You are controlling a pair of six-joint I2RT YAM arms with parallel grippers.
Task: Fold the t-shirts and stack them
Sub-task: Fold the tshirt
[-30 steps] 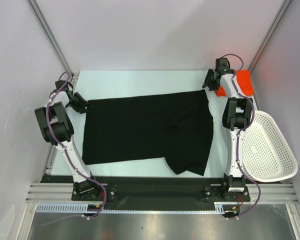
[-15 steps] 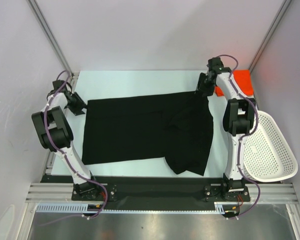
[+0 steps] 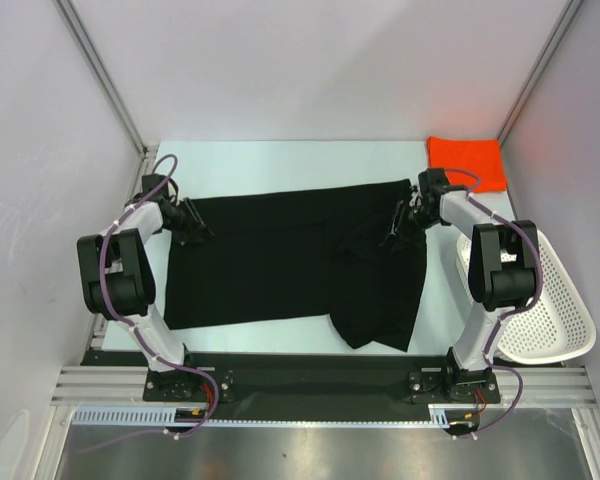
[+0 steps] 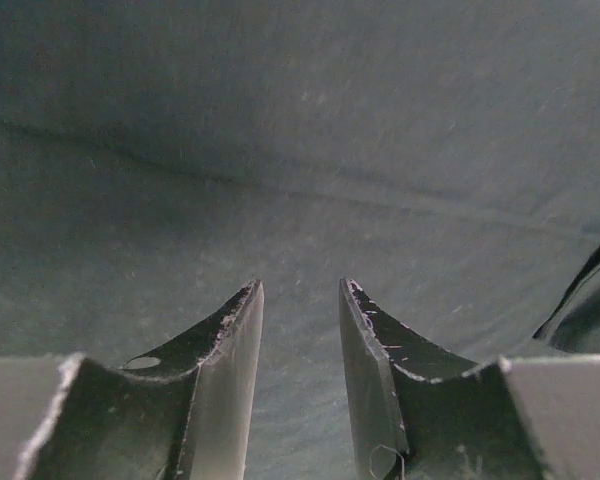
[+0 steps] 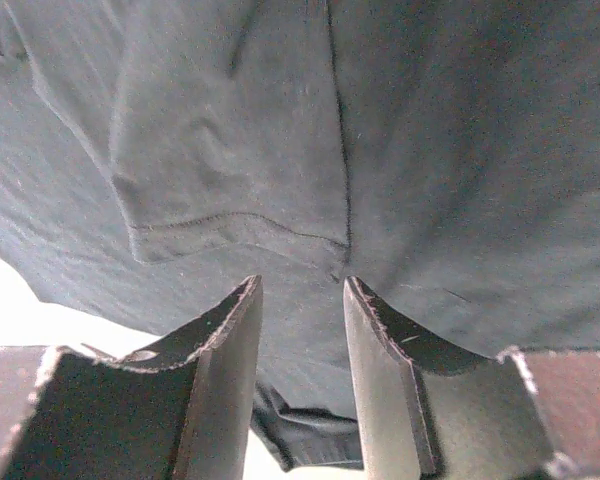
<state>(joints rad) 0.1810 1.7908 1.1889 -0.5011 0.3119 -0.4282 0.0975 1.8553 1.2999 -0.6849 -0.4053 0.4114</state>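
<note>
The black t-shirt [image 3: 290,265] is lying spread across the middle of the tabletop [image 3: 280,160], and it is looking only partly folded. Its right portion is doubled over itself, with a flap reaching toward the near edge, while its left portion is lying flat with its far strip folded over. The orange-red t-shirt [image 3: 466,163] is sitting in the far right corner as a compact rectangle, well apart from the black one, so I am judging it to be folded already. The left end effector [image 3: 193,228] is hanging low over the black shirt's far left corner, its 2 fingers standing partly apart with nothing between them. The right end effector [image 3: 405,222] is hanging over the far right edge by a sleeve hem, likewise partly open and gripping nothing. Remaining, by my reckoning: finishing the black shirt's folds and stacking the 2 shirts.
</note>
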